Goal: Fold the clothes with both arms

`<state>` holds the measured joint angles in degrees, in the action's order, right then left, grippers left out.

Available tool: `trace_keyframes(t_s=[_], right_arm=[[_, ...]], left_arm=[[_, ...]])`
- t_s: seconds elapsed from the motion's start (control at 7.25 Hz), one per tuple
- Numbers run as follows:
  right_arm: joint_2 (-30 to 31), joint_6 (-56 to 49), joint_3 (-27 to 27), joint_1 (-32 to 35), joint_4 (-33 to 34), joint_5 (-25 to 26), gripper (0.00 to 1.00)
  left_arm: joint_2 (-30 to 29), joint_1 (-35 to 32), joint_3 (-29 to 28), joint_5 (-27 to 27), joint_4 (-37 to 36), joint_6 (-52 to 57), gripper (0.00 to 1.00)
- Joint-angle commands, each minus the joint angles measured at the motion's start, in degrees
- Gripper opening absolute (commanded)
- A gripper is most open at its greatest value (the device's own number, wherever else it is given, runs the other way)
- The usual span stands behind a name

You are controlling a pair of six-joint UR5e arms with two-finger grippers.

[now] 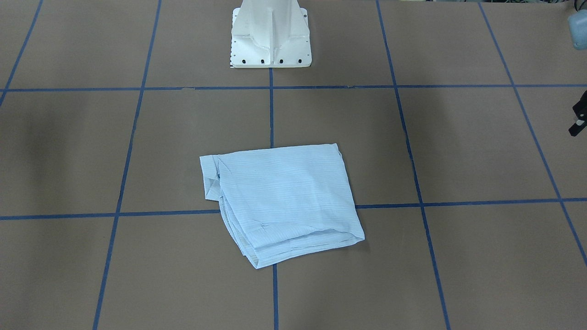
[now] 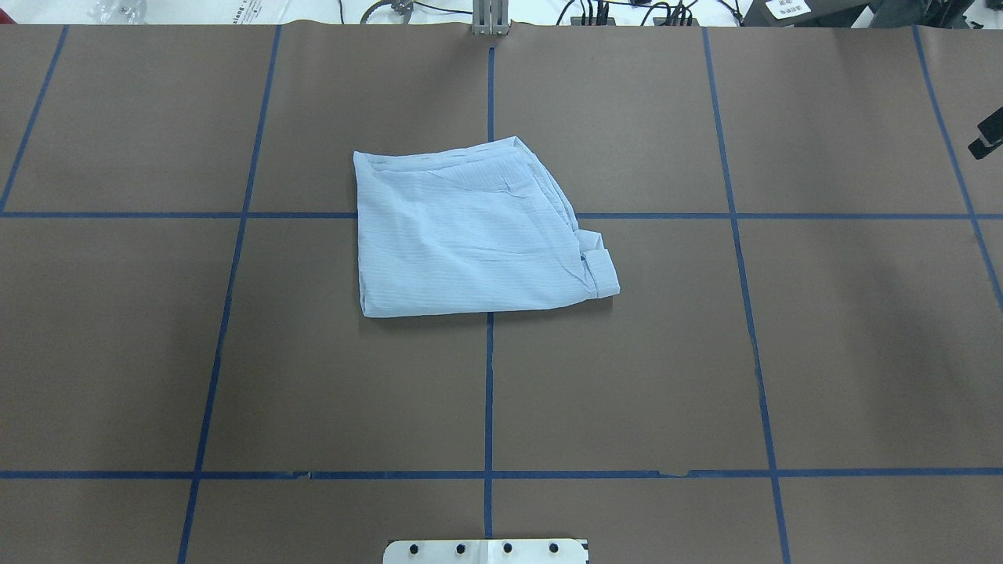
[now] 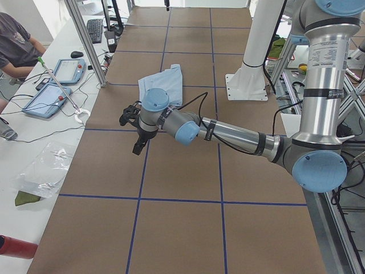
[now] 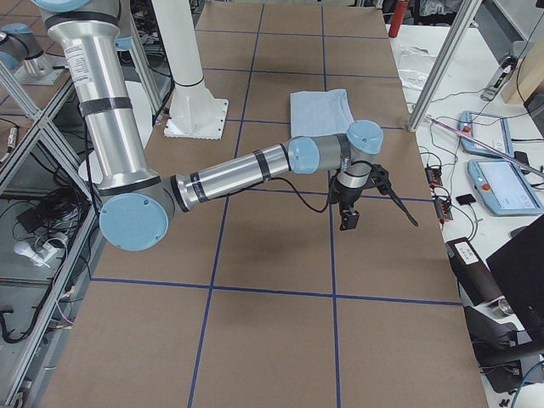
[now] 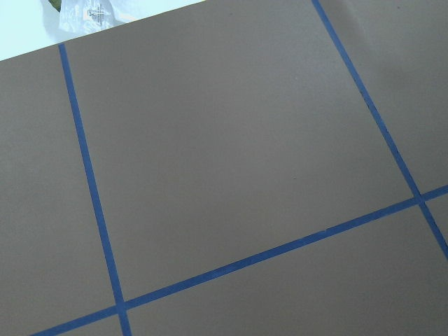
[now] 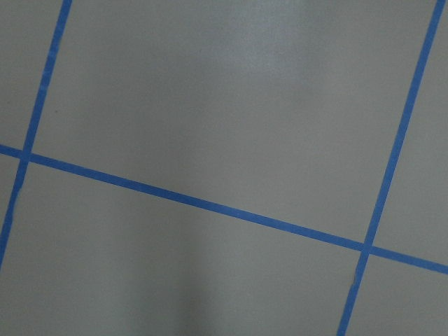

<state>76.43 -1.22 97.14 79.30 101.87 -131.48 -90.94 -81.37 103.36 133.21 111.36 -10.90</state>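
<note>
The light blue shirt (image 1: 279, 201) lies folded into a rough rectangle at the table's middle, and also shows in the overhead view (image 2: 470, 235). No gripper touches it. My left gripper (image 3: 131, 134) hovers over bare table far toward the left end; only a black sliver of it (image 1: 578, 118) shows at the front view's right edge. My right gripper (image 4: 378, 219) hovers far toward the right end, a sliver (image 2: 989, 137) at the overhead view's right edge. Both hold nothing, and their fingers stand apart. Both wrist views show mostly brown table and blue tape.
The white pedestal base (image 1: 270, 36) stands at the robot's side of the table. Blue tape lines (image 2: 490, 392) grid the brown surface. An operator (image 3: 14, 45), tablets (image 3: 48, 97) and aluminium posts (image 3: 85, 40) are beyond the far edge.
</note>
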Motion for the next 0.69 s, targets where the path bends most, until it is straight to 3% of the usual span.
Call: trace_keyframes(t_s=[0.0,0.55], right_arm=[[0.0,0.0,0.1,0.0,-0.1,0.0,1.0],[0.0,0.0,0.5,0.0,-0.1,0.1,1.0]], left_arm=[[0.2,0.1,0.7,-0.1,0.0,0.0,1.0],[0.2,0.1,1.1,-0.1,0.1,0.0,1.0]])
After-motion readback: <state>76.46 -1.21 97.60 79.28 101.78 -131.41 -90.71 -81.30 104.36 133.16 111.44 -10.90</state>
